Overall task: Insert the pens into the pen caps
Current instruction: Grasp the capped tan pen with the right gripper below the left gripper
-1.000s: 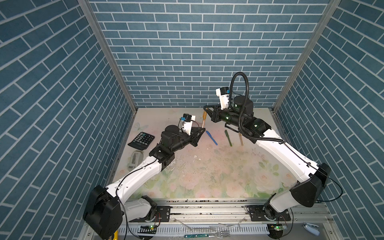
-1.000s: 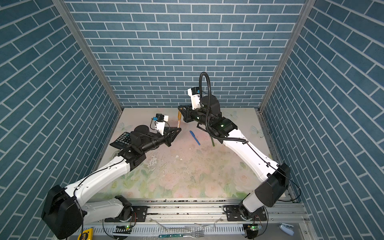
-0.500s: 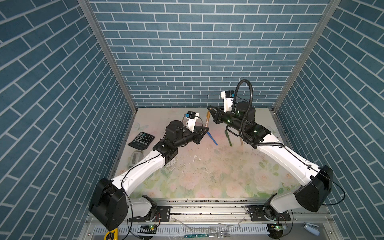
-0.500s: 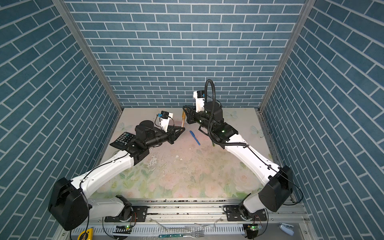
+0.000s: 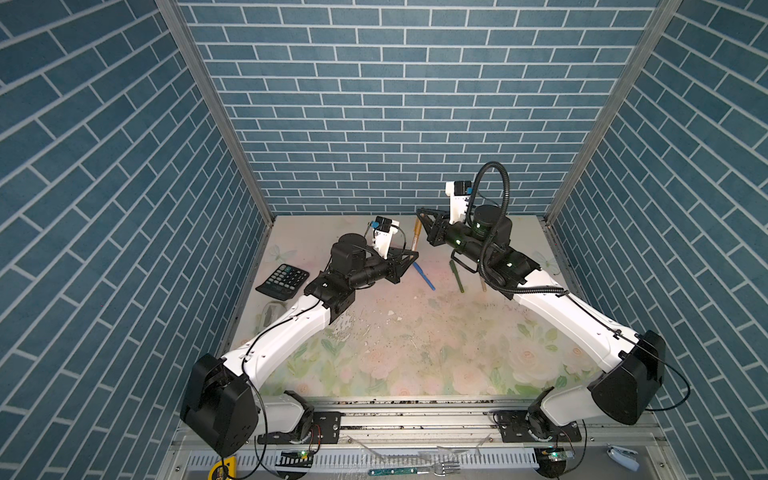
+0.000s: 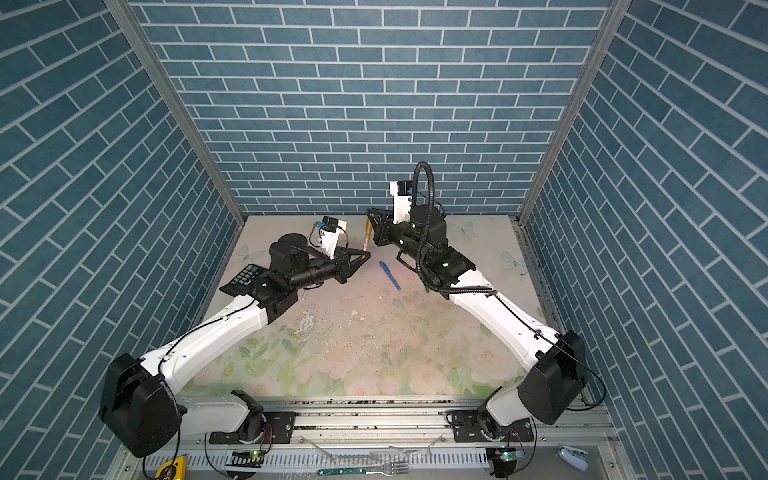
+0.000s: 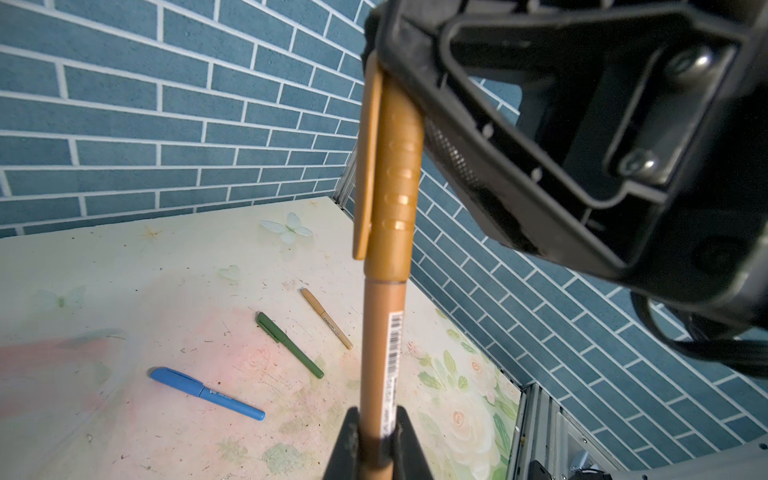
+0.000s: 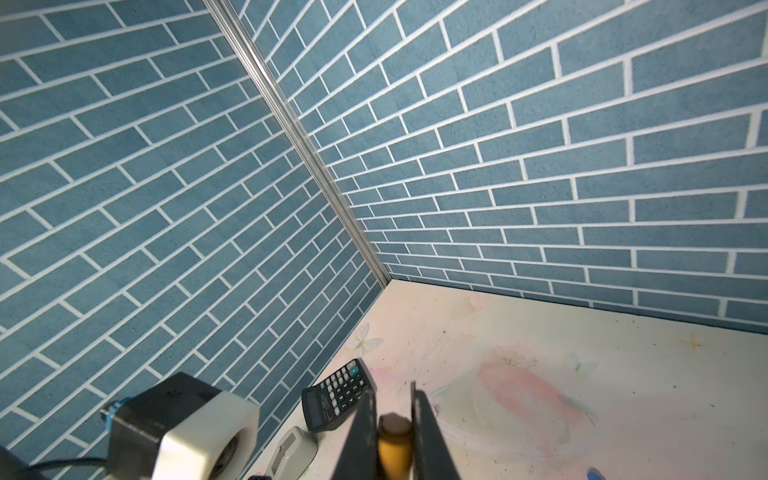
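The left hand (image 7: 376, 415) clamps the gold pen (image 7: 382, 353) by its barrel and the right hand (image 8: 392, 419) pinches the gold cap (image 7: 397, 166), so both parts can press together straight.

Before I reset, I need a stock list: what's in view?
gold pen: one, gold, held above the table
blue pen: one, blue, table, back middle
green pen: one, green, right of blue pen
tan pen: one, tan, right of green pen
calculator: one, black, table's left edge
white gadget: one, white, beside calculator
fork: one, teal handle, front ledge
yellow item: one, yellow, front ledge, left
pale object: one, whitish, front ledge, right
left gripper: one, black, shut on gold pen's barrel
right gripper: one, black, shut on its cap
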Controlling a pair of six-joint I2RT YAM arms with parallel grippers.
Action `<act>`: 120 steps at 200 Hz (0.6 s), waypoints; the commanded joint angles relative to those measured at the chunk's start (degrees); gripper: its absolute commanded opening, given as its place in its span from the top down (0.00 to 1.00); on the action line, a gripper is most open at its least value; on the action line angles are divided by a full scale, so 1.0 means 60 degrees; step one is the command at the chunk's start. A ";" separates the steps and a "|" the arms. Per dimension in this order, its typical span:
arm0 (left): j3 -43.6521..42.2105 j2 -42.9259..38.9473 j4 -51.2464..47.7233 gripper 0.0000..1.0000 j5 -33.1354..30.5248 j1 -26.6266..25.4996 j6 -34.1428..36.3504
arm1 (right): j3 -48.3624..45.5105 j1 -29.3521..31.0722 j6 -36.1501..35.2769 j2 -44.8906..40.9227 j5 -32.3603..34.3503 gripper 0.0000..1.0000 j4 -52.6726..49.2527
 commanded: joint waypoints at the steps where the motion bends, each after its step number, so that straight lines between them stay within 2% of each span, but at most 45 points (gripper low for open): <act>1: 0.0161 -0.0127 0.2862 1.00 -0.1354 0.0802 -0.0822 | 0.0387 0.0292 -0.0560 0.0081 -0.1048 0.70 -0.3659; 14: -0.0663 -0.0136 0.2942 1.00 -0.1263 0.0780 -0.0945 | 0.1143 0.0214 -0.0672 0.0039 -0.0717 0.56 -0.3683; 29: -0.1425 -0.0173 0.2769 1.00 -0.1339 0.0787 -0.1068 | 0.1813 0.0175 -0.0864 -0.0015 -0.0517 0.51 -0.3685; 50: -0.2056 -0.0203 0.2124 1.00 -0.1552 0.0787 -0.1269 | 0.2018 0.0181 -0.1064 -0.0168 -0.0379 0.50 -0.3672; 69: -0.2620 -0.0364 0.2574 1.00 -0.1484 0.0664 -0.1417 | 0.1717 0.0153 -0.0952 -0.0128 -0.0362 0.50 -0.3617; 102: -0.2832 -0.0548 0.2781 1.00 -0.1364 0.0596 -0.1499 | 0.1699 0.0180 -0.0247 0.0668 -0.1812 0.50 -0.3448; 120: -0.2874 -0.0516 0.2888 1.00 -0.1189 0.0580 -0.1624 | 0.1760 0.0246 -0.0105 0.1109 -0.2154 0.50 -0.3316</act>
